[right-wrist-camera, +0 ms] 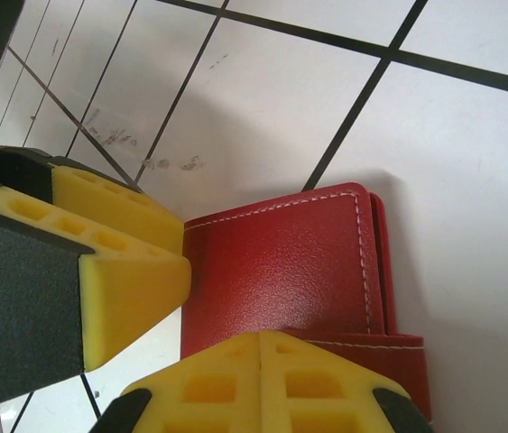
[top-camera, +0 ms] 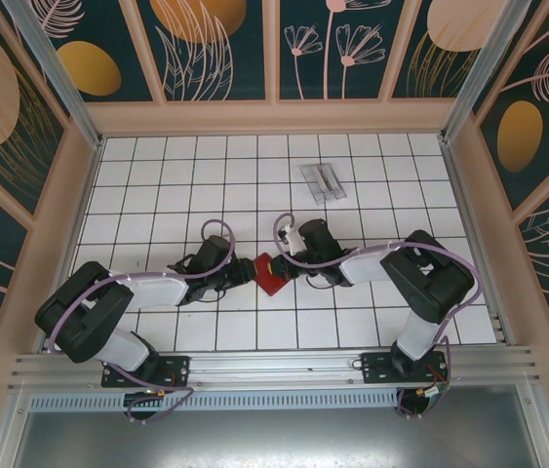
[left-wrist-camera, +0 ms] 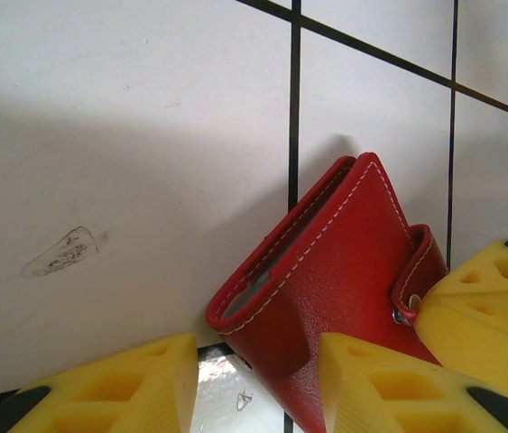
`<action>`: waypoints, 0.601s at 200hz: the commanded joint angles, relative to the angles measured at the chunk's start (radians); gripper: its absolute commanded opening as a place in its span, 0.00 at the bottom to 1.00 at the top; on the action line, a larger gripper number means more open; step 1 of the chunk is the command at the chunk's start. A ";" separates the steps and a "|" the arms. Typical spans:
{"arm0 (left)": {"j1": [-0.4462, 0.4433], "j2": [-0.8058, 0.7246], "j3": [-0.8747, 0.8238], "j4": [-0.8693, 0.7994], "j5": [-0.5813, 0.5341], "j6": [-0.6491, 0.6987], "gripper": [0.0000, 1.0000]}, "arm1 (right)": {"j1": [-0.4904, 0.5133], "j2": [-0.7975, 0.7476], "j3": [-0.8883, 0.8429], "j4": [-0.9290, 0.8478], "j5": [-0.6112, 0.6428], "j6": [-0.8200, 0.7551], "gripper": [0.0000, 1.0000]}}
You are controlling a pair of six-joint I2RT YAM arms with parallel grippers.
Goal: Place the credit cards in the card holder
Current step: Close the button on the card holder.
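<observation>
1. Risk: the wallet (left-wrist-camera: 344,271) lies flat on the surface (left-wrist-camera: 100,135), so a nudge could skid it.
2. At frame centre, the wallet's lower corner sits inside the part-open left gripper (left-wrist-camera: 254,392). The right gripper (right-wrist-camera: 261,347), fingers pressed together, touches its tab (left-wrist-camera: 413,266).
</observation>
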 commanded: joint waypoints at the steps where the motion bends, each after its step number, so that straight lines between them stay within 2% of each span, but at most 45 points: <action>1: 0.003 0.062 -0.007 0.012 -0.004 -0.012 0.41 | 0.026 0.000 -0.060 0.013 0.042 -0.007 0.00; 37: 0.003 0.071 -0.013 0.021 -0.004 -0.020 0.41 | 0.072 -0.014 -0.151 0.108 0.167 -0.063 0.00; 120: 0.009 0.047 -0.008 0.004 0.003 -0.001 0.44 | 0.170 0.063 -0.138 0.007 0.449 -0.156 0.00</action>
